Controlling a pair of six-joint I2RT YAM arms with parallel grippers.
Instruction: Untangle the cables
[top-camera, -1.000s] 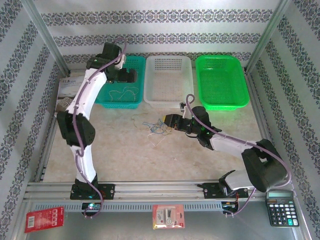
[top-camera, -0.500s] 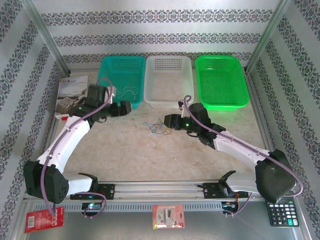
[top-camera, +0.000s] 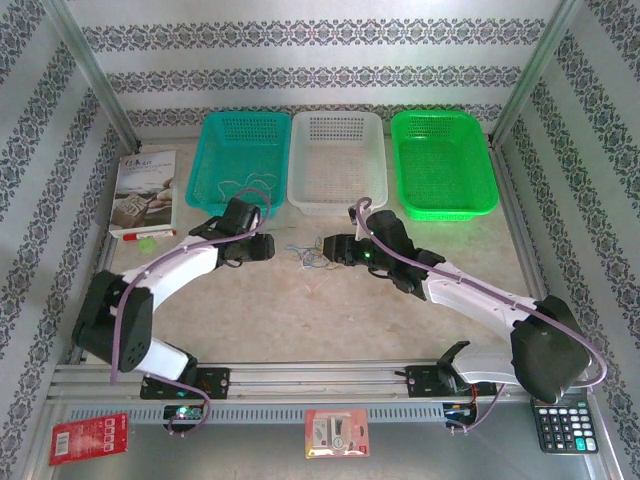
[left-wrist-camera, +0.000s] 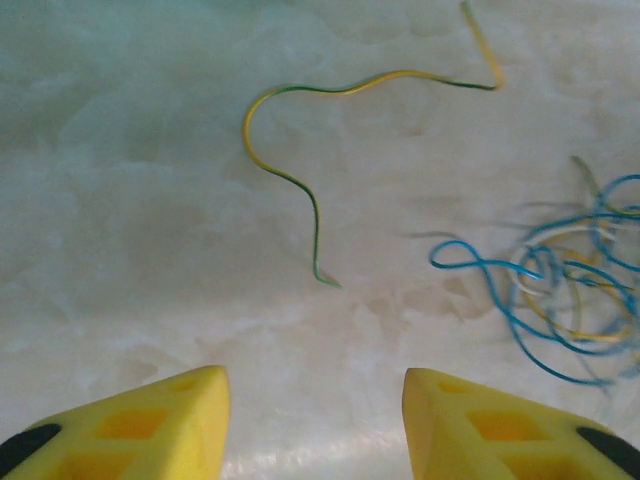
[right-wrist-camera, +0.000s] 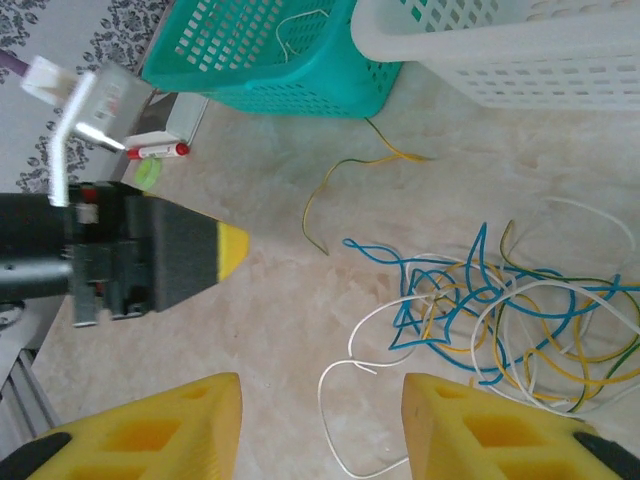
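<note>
Teal basket: beyond the left hand. One whitish cable lies inside it.

Left hand: low over the bench. Its yellow fingers stand about half apart with nothing between them, so it holds nothing.

Loose yellow-green cable: a single strand flat on the bench just ahead of the left hand, its near end pointing back at the fingers. It appears free of the knot.

Tangle: blue, yellow and white loops heaped together. It lies ahead and to the right of the left hand, directly ahead of the right hand, between the two.

Right hand: fingers about half apart. A white loop from the tangle lies on the bench in the gap, but you can see no pinch on it.

Step in hand (judged): you are lowering the left hand to pick up the loose yellow-green cable.

Method for the tangle itself:
- Take an outer loop, such as the blue one nearest the left hand, and close on that strand alone.
- Pin the rest of the heap with the right hand.
- Pull slowly and low along the bench, away from the right hand.
- Stop and re-grip if the whole knot begins to drag.

Caution: the strands are thin and limp, so a closing hand may gather two at once.
</note>
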